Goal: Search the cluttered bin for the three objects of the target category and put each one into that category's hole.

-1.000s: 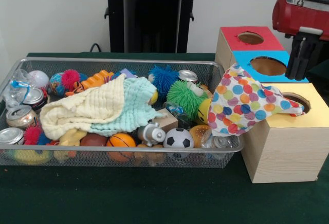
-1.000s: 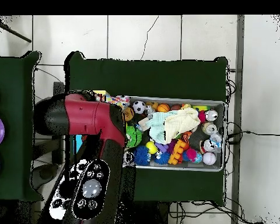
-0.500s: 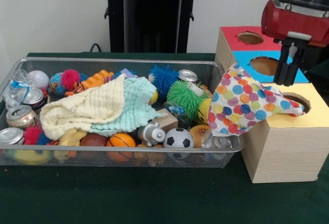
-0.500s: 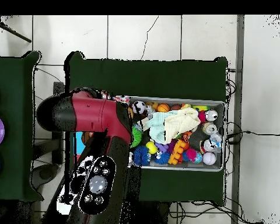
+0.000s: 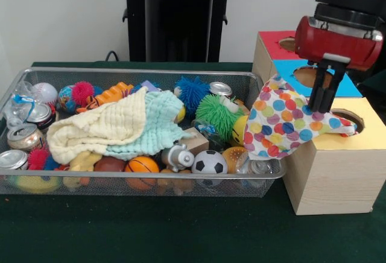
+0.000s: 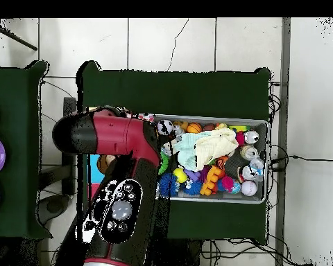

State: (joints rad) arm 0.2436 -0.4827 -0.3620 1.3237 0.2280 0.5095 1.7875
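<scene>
Soft, dotted cloth (image 5: 289, 125) drapes from the yellow box's round hole (image 5: 348, 120) over the wire basket (image 5: 136, 73), just below the pincer (image 5: 319, 100), which has swung closer; it's closed. From overhead, the red arm (image 6: 117, 135) has slid over the mesh basket's (image 6: 263, 163) end.

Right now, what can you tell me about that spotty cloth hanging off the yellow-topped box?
The soft white fabric cloth with red, blue, orange and green polka dots drapes crumpled from the yellow-topped pale wooden box over the silver wire-mesh basket's corner. One end reaches the box's round hole. The robot's dark gripper hangs just above it.
</scene>
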